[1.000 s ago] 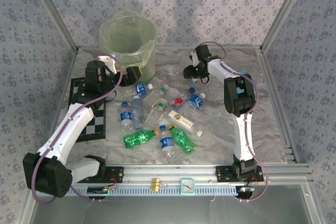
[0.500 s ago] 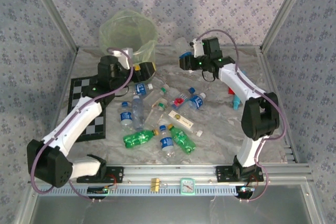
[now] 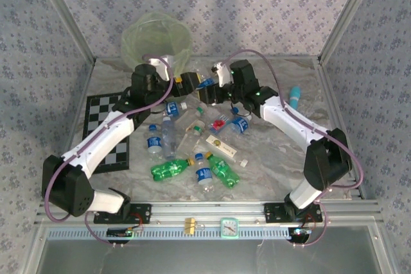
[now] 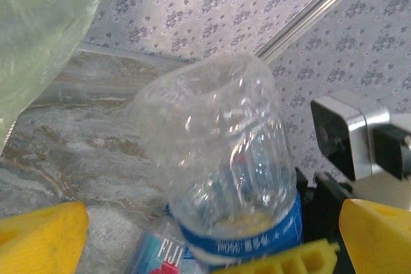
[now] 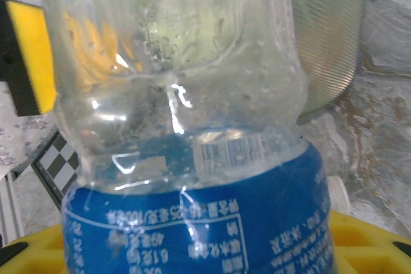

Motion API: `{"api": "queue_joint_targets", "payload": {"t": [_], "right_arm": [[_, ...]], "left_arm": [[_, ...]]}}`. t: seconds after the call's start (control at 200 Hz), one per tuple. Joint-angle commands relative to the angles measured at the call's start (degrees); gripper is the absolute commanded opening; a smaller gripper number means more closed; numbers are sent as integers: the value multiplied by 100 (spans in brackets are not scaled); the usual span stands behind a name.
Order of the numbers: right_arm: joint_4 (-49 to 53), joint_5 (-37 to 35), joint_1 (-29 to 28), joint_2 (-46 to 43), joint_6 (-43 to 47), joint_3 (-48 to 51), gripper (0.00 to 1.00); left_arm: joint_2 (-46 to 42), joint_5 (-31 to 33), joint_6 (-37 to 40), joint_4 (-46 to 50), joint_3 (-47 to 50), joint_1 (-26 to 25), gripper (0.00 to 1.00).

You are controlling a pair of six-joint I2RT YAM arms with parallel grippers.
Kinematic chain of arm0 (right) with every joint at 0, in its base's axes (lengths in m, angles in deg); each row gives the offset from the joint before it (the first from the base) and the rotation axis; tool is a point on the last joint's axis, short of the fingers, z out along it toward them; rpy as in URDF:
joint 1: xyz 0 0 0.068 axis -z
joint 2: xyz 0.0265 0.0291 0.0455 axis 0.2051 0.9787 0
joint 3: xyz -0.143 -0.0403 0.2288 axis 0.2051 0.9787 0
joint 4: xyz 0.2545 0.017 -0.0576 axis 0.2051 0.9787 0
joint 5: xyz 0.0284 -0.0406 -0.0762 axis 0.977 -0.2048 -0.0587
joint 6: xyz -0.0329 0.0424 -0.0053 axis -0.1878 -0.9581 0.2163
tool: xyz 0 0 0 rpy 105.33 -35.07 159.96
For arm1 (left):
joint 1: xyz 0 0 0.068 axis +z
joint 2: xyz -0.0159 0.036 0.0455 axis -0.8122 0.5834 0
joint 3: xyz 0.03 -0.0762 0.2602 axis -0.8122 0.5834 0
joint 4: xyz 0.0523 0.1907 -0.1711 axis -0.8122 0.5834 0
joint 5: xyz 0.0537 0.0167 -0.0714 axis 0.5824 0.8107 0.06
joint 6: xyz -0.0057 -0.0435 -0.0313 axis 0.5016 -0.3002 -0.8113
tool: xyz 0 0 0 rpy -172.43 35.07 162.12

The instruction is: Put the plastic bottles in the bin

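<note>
My right gripper [image 3: 207,89] is shut on a clear plastic bottle [image 3: 201,84] with a blue label, holding it in the air just right of the bin [image 3: 157,43]. The left gripper [image 3: 184,84] is open, and the bottle's clear end [image 4: 215,152] sits between its spread yellow fingers [image 4: 38,235]. In the right wrist view the same bottle [image 5: 186,126] stands over my right gripper [image 5: 192,248], with the bin's pale green wall [image 5: 331,30] behind. More plastic bottles lie on the table: green ones [image 3: 168,169], blue-labelled ones [image 3: 154,140], and a Fiji bottle [image 4: 151,255] below the held one.
A cyan-and-white tube [image 3: 295,97] lies at the far right. A white box [image 3: 221,148] lies among the bottles. A checkerboard mat [image 3: 109,133] lies on the left. Metal frame rails border the table.
The right arm has swung left across the table with the bottle in its grip. The left gripper has moved right and up to meet it, so the bottle now sits between its open fingers.
</note>
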Motion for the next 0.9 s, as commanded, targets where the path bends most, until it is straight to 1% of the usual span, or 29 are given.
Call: {"api": "queue_joint_targets", "payload": {"t": [0.0, 0.355, 0.48, 0.58, 0.705, 0.895], "right_arm": [[-399, 176, -197, -237, -102, 121, 53], [-668, 459, -509, -277, -13, 156, 53], [-686, 491, -543, -259, -21, 162, 53], [-694, 475, -550, -262, -22, 160, 53], [-718, 472, -559, -251, -22, 156, 53], [-747, 448, -578, -225, -48, 155, 58]], "left_arm": [[21, 34, -115, -397, -161, -51, 100], [-28, 457, -113, -398, 14, -57, 100], [-20, 471, -105, -389, 43, -57, 96], [-28, 440, -54, -389, 50, -51, 88], [-52, 436, -12, -398, 68, -57, 69], [-91, 445, -1, -414, 77, -51, 54]]}}
